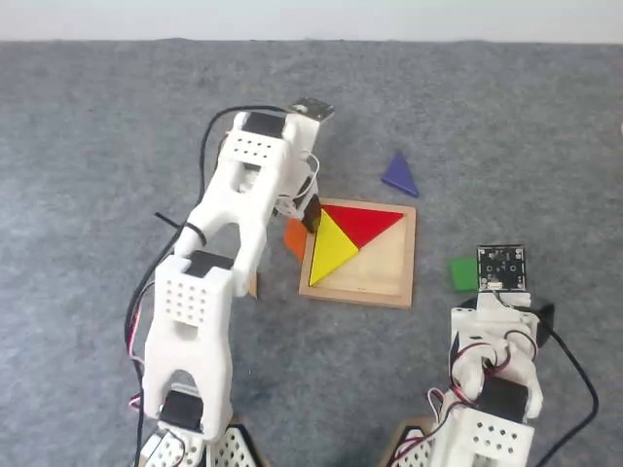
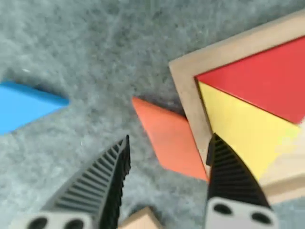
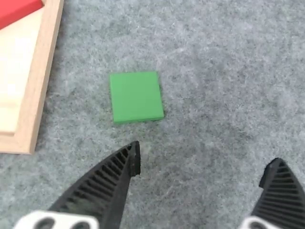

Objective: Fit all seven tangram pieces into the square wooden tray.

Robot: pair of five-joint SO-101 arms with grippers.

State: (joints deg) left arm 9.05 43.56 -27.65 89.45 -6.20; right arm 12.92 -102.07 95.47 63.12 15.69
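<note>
The left fingers (image 2: 107, 176) are standing open on either side of the orange parallelogram (image 2: 169, 138), gripping nothing. This piece is lying on the grey worktop (image 1: 97, 146), just beside the square wooden tray (image 1: 389, 287). The tray is holding the red triangle (image 1: 362, 222) and the yellow triangle (image 1: 331, 248). The right fingers (image 3: 109, 181) are standing open and empty near the green square (image 3: 136, 97).

Wood tray (image 1: 375, 279) smooth, matt; tbl cloth (image 1: 97, 146) rough.
</note>
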